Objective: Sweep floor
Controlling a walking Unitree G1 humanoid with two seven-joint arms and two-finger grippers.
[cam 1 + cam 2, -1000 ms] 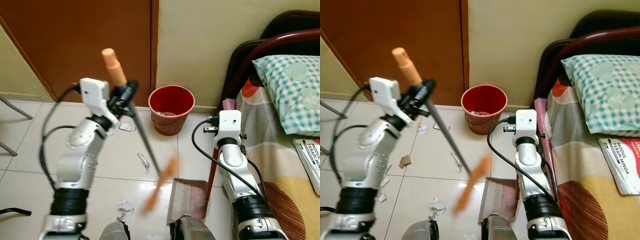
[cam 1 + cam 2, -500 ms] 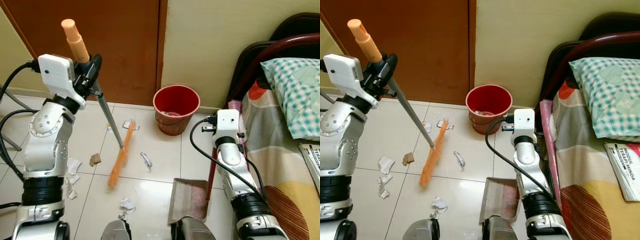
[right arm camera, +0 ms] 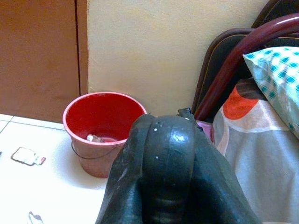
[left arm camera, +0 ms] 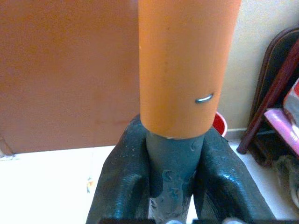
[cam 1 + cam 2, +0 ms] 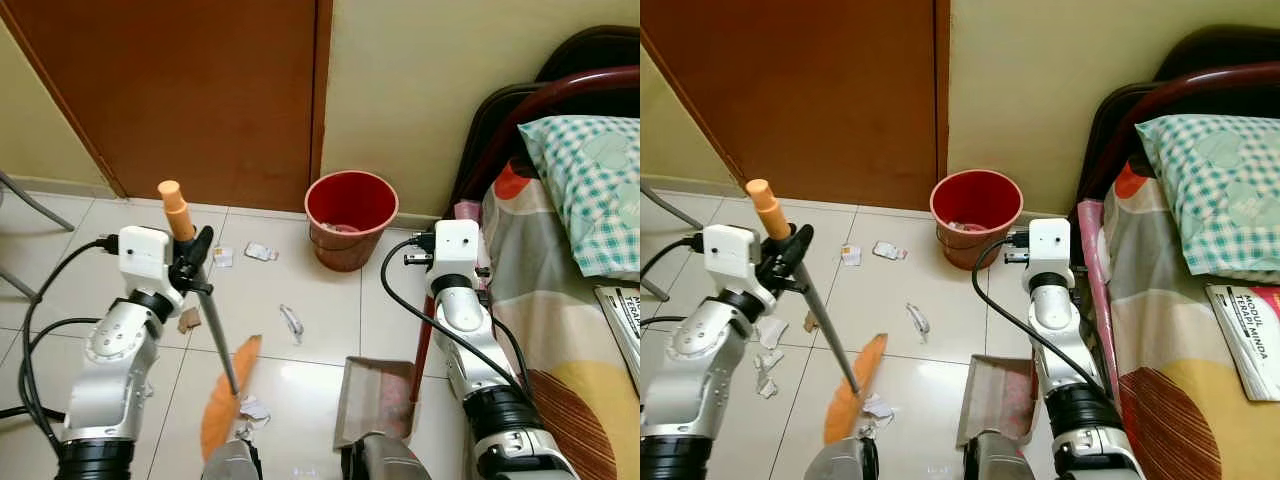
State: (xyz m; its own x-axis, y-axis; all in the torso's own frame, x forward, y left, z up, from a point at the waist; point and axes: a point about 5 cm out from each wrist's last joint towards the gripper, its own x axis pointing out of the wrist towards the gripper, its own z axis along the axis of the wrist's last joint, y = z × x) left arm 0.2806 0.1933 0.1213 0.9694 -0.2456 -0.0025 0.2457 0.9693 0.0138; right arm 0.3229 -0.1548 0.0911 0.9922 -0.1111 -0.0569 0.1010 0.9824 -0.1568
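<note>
My left gripper (image 5: 197, 263) is shut on the broom's grey shaft (image 4: 171, 161), just under its orange grip (image 5: 175, 208). The shaft slants down to the orange broom head (image 5: 224, 400), which rests on the white tiles close to my feet, beside a crumpled paper scrap (image 5: 254, 408). More scraps lie further out: a twisted wrapper (image 5: 291, 322), a brown piece (image 5: 188, 320) and a small packet (image 5: 259, 251). My right gripper (image 5: 421, 250) is shut on the top of the dustpan's red handle (image 5: 424, 352). The dustpan (image 5: 376, 398) stands on the floor to the right of the broom head.
A red bin (image 5: 350, 214) stands against the wall by the brown door (image 5: 200, 90). A bed with a dark red frame (image 5: 560, 90), a checked pillow (image 5: 590, 180) and a magazine (image 5: 622, 320) runs along my right. A thin chair leg (image 5: 30, 205) crosses at far left.
My left arm has dropped and drawn the broom back: its head swept from out by the far scraps to the tiles near my feet. The right arm and dustpan have stayed put.
</note>
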